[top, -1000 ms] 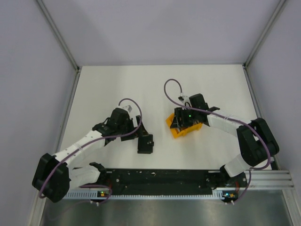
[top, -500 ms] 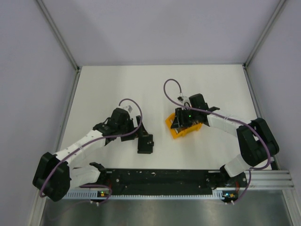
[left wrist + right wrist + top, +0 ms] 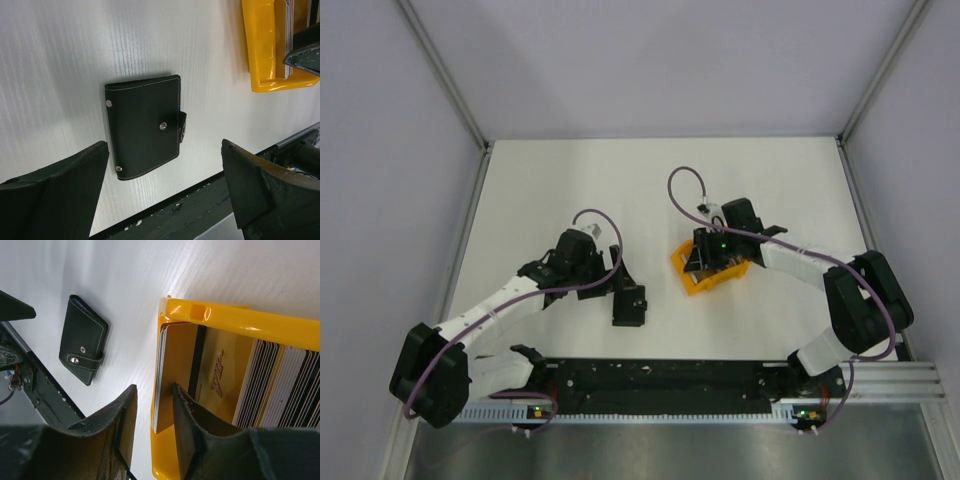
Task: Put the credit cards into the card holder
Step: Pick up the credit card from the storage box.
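Narrowing since a second ago, right gripper (image 3: 154, 390) fingers (image 3: 125, 415) straddle the end credit card (image 3: 159, 365) in the yellow bin (image 3: 260, 322); grip unclear. The left gripper (image 3: 164, 150) gapes, empty, above the closed card holder (image 3: 142, 125).

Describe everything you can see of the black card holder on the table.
The card holder is a flat, roughly square black wallet that looks like leather, with pale stitching along its edges and small silver studs. It is closed, with a short strap tab sticking out unsnapped at one side. It lies flat on the white table, framed between the open left fingers in the wrist view, and nothing touches it.
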Motion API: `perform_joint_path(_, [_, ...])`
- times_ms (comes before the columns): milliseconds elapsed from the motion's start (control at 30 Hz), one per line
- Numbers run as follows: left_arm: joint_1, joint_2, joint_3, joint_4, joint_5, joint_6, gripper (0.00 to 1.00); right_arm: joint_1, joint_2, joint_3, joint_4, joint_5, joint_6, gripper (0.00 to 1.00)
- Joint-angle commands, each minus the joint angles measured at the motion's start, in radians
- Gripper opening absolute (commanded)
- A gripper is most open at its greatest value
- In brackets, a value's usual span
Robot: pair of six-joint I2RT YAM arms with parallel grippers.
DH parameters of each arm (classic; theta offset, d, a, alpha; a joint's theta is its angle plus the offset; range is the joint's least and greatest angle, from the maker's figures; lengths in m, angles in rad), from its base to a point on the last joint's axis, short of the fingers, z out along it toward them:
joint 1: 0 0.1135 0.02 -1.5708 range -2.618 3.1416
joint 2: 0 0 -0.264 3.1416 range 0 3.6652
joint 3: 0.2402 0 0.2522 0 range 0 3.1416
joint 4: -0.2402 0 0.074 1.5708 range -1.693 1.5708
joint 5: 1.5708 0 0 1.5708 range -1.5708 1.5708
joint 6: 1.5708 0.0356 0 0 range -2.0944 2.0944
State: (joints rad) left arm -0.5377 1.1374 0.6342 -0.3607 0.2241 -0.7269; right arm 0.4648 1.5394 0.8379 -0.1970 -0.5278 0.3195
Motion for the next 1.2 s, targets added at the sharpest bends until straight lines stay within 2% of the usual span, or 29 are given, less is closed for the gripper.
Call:
perform_joint_path(0, [-0.002, 0.005, 0.007, 0.042, 0.009, 0.003, 0.97, 0.011, -0.027, 0.056, 0.015, -0.023, 0.004, 0.34])
perform_joint_path(233, [-0.002, 0.012, 0.005, 0.048, 0.015, 0.0, 0.97, 0.009, -0.03, 0.061, 0.011, -0.026, 0.006, 0.33])
perform_joint_path(500, [-0.004, 0.019, 0.004, 0.052, 0.018, 0.001, 0.97, 0.009, -0.027, 0.059, 0.007, -0.028, 0.0, 0.18])
perform_joint_path(967, [-0.004, 0.033, 0.002, 0.063, 0.031, 0.003, 0.97, 0.009, -0.045, 0.075, 0.004, -0.067, 0.006, 0.14])
perform_joint_path(1167, [-0.004, 0.039, -0.001, 0.066, 0.035, 0.003, 0.97, 0.009, -0.045, 0.073, 0.002, -0.072, 0.004, 0.09])
